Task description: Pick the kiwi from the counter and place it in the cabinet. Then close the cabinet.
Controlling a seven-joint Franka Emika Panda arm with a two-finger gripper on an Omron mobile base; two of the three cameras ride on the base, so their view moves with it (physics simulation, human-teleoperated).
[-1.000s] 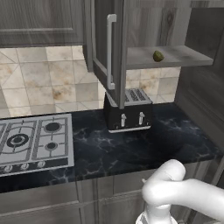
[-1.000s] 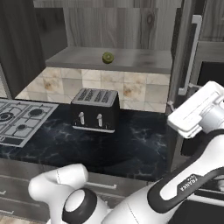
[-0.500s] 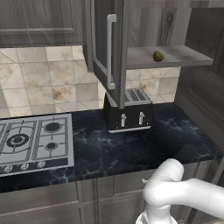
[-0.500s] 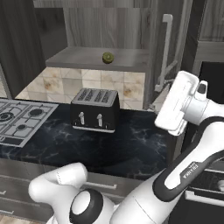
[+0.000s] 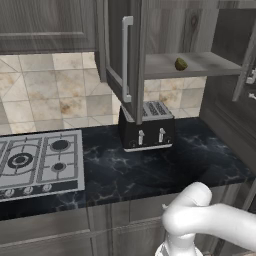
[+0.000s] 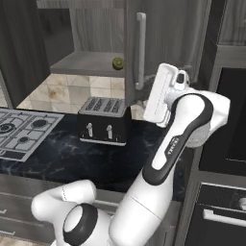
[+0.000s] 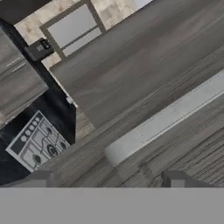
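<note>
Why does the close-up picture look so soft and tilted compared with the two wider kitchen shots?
Hand view: the camera sits nearly against the cabinet door, so wood grain and silver handle smear, and the hob appears rolled sideways. Left base view: even flat light, kiwi crisp on the shelf. Right base view: similarly sharp, toaster without glare.

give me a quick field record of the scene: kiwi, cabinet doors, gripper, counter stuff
kiwi: kiwi lies on the cabinet's inner shelf, free of the gripper
cabinet: left door stands open, edge-on to the left base camera; right door partly swung across the opening
gripper: gripper empty, jaws spread wide, facing the right door's bar handle at close range
counter: black toaster stands under the shelf; gas hob set in at the left
task state: kiwi placed, cabinet not yet shut
</note>
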